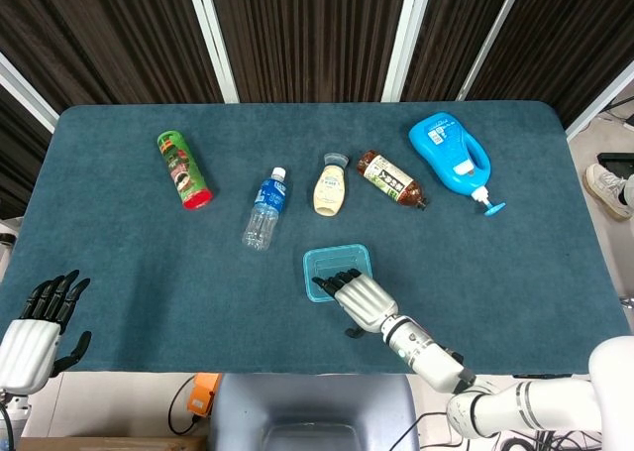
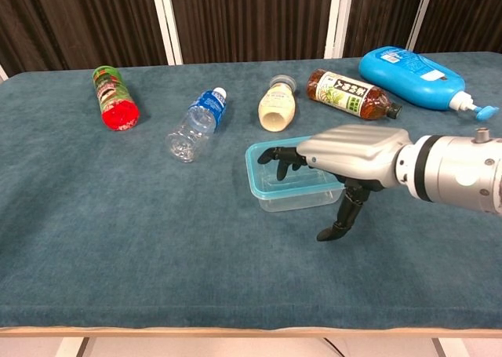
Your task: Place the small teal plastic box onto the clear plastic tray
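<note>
The small box (image 1: pixel 338 258) has a teal lid over a clear body and sits on the blue cloth near the table's front middle. In the chest view the box (image 2: pixel 289 194) shows its clear wall. My right hand (image 1: pixel 363 298) reaches over it from the near side. Its fingertips (image 2: pixel 275 154) lie on the lid, while the thumb hangs down off the box's front right corner, apart from the wall. The right hand (image 2: pixel 353 148) holds nothing. My left hand (image 1: pixel 36 334) hovers off the table's front left corner with fingers spread. No clear tray shows in either view.
A row of things lies across the far half of the table: a green can with a red cap (image 1: pixel 183 169), a water bottle (image 1: pixel 264 209), a cream squeeze bottle (image 1: pixel 330 185), a brown tea bottle (image 1: pixel 390 178) and a blue pump bottle (image 1: pixel 452 154).
</note>
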